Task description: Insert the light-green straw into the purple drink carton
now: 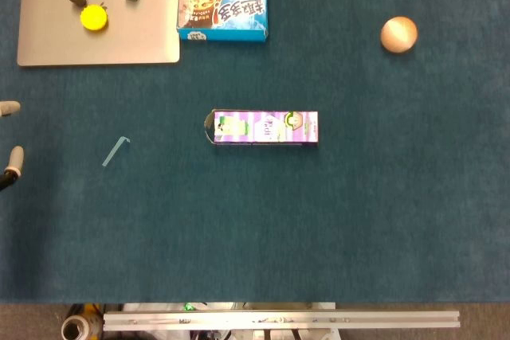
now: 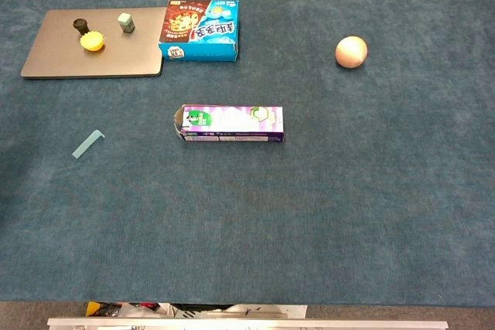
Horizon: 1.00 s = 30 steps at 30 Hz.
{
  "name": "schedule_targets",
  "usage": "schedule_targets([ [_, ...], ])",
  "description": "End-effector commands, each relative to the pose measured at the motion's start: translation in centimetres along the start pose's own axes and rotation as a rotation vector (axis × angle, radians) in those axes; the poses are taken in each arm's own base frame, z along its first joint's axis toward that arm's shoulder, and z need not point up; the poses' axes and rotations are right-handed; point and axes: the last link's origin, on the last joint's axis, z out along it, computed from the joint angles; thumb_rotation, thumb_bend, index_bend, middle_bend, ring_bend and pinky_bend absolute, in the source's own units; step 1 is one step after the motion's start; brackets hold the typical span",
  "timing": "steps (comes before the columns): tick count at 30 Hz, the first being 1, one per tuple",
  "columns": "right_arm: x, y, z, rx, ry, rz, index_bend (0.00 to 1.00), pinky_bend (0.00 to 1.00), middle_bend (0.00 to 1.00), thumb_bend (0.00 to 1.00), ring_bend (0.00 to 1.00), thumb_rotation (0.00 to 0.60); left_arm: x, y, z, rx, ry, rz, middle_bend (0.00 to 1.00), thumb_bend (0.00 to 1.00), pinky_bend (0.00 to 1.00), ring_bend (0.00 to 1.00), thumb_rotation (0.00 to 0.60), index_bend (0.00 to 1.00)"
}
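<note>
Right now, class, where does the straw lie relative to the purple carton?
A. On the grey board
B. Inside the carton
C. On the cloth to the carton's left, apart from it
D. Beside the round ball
C: the straw lies flat on the blue cloth, well left of the carton and touching nothing else in either view.

The purple drink carton (image 2: 230, 124) lies flat mid-table, the light-green straw (image 2: 87, 144) well apart to its left.
</note>
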Motion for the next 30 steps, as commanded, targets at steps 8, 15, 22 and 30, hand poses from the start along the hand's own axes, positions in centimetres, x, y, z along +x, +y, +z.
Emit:
schedule_targets([
  [8,0.8,-0.1,0.8,0.013,0.019,-0.012,0.05,0.04,0.25,0.33,0.04,0.600,-0.3,-0.1,0.2,-0.007,-0.044,-0.022,0.33,0.36,0.38,0.35,0.600,0.27],
  [15,1.9,-0.4,1.9,0.031,0.043,-0.035,0.05,0.04,0.25,0.33,0.04,0.600,-1.3,-0.1,1.2,-0.027,-0.154,0.003,0.42,0.35,0.50,0.46,0.600,0.36],
  [22,2.0,-0.9,2.3,0.041,0.032,-0.043,0.05,0.04,0.25,0.33,0.06,0.600,-3.7,0.4,2.5,-0.012,-0.277,0.114,0.85,0.34,0.90,0.88,0.600,0.44],
  [30,1.6,-1.0,2.5,0.035,0.014,-0.046,0.05,0.04,0.25,0.33,0.06,0.600,-6.3,1.5,3.5,0.021,-0.335,0.160,0.92,0.34,0.94,0.94,0.600,0.44],
])
